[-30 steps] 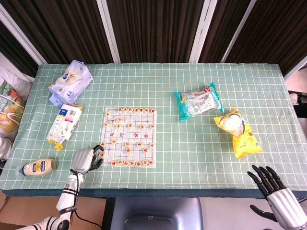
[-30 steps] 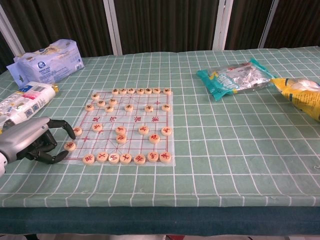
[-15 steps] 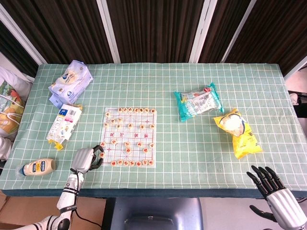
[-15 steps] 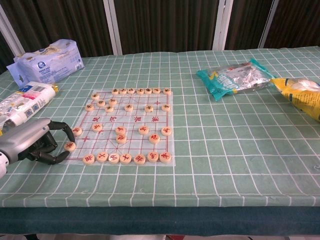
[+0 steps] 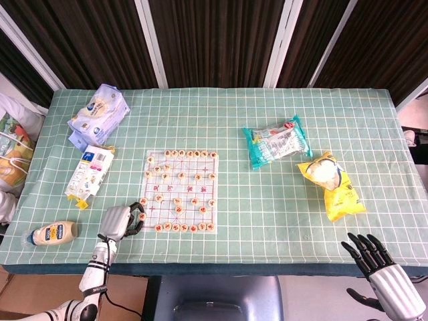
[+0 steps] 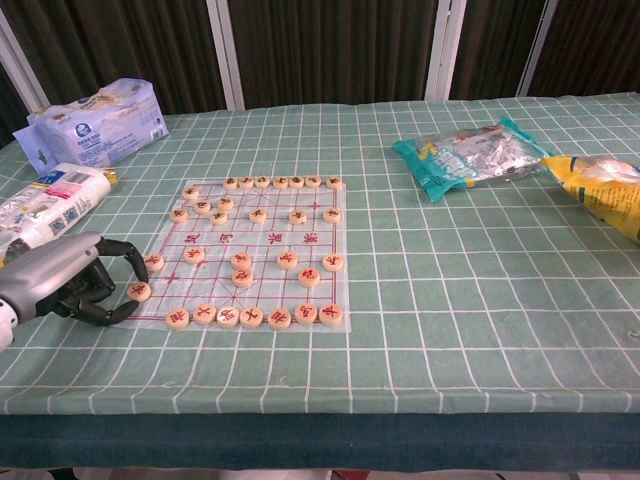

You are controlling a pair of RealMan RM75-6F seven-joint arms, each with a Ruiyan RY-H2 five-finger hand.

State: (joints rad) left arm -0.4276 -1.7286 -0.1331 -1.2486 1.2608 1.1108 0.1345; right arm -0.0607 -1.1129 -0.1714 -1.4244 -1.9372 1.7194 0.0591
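A Chinese chess board [image 5: 210,190] [image 6: 268,238] with several round wooden pieces lies mid-table. My left hand [image 5: 119,221] [image 6: 62,279] rests on the green checked cloth at the board's near-left corner. Its fingers curl in beside the outermost piece [image 6: 139,291], which lies flat on the board between a fingertip and the thumb; I see nothing lifted. My right hand [image 5: 382,267] is held above table height, just off the front edge at the far right with its fingers spread and nothing in it. The chest view does not show it.
A mayonnaise bottle [image 5: 52,233] lies left of the left hand. A white packet [image 5: 90,172] [image 6: 50,210] and a blue-white bag [image 5: 100,114] [image 6: 95,122] sit behind it. A teal bag [image 5: 276,140] [image 6: 465,158] and a yellow bag [image 5: 332,184] [image 6: 600,185] lie right.
My left hand has stayed in place, and the pieces stay where they were. My right hand has sunk slightly lower.
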